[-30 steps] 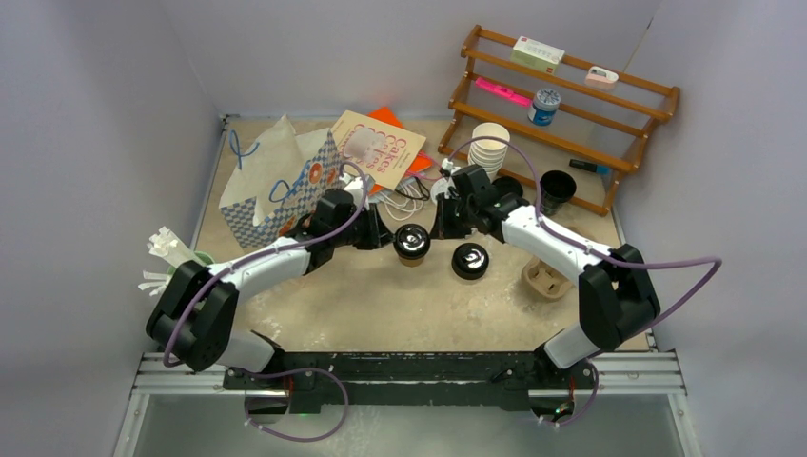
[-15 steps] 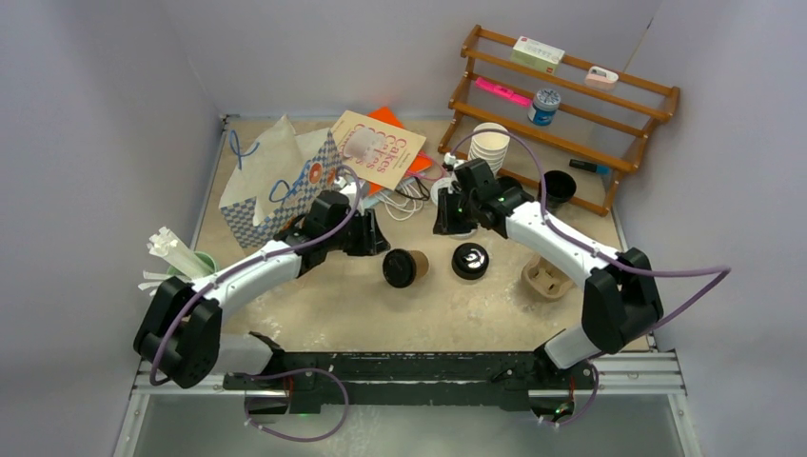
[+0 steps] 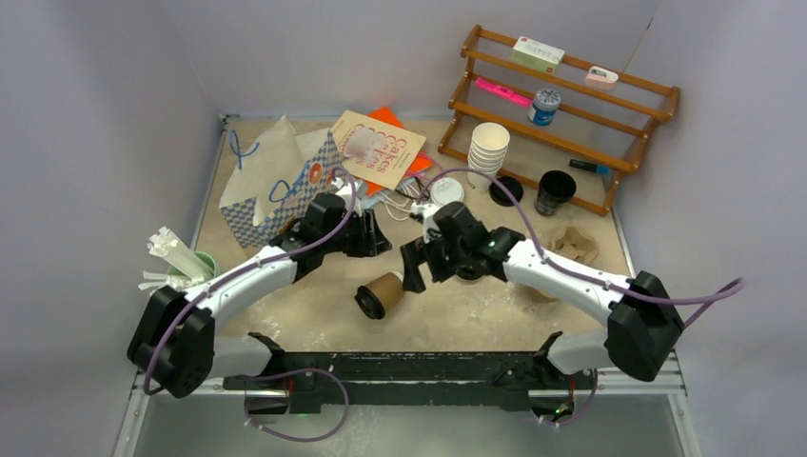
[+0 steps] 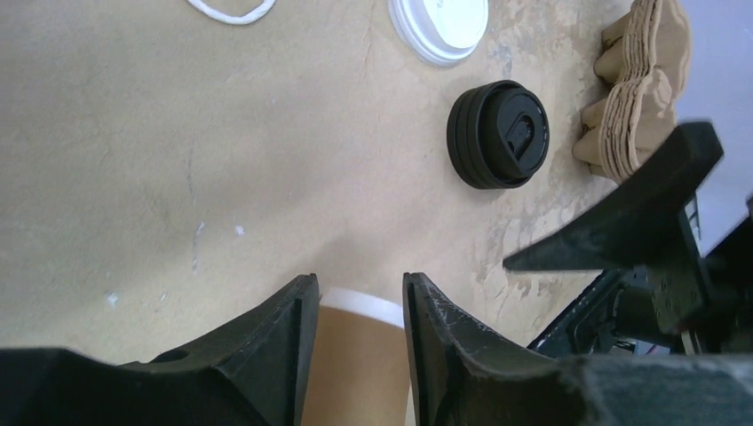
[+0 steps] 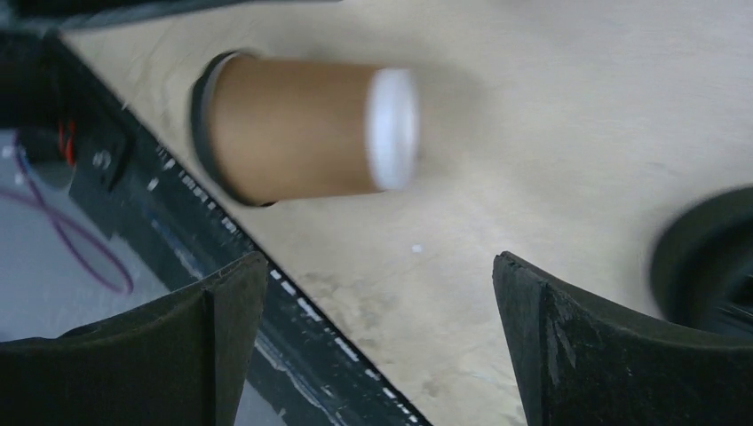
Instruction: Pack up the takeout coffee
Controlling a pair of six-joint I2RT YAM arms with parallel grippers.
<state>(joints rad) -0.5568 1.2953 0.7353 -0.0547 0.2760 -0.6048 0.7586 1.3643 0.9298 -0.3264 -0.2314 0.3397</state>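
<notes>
A brown paper cup with a black lid [image 3: 379, 295] lies on its side near the table's front edge, lid toward the edge. My left gripper [image 3: 379, 240] hovers behind it, open partway. In the left wrist view the cup's white base [image 4: 360, 306] shows through the gap between the fingers, lying apart from them. My right gripper [image 3: 412, 268] stands wide open just right of that cup [image 5: 302, 124], with only bare table between its fingers. A stack of black lids lies on the table, mostly hidden under my right wrist in the top view. A white lid lies behind.
A checked paper bag [image 3: 276, 186] stands at the back left, with a booklet [image 3: 379, 148] beside it. The wooden rack [image 3: 571, 86], a stack of white cups [image 3: 488, 148] and an open black cup [image 3: 555, 190] are at the back right. A cardboard carrier [image 3: 574, 246] lies on the right.
The brown cup has toppled from upright and rolled toward the near edge. My left gripper has opened partway. My right gripper has opened wide and swung forward from the back to beside the cup.
</notes>
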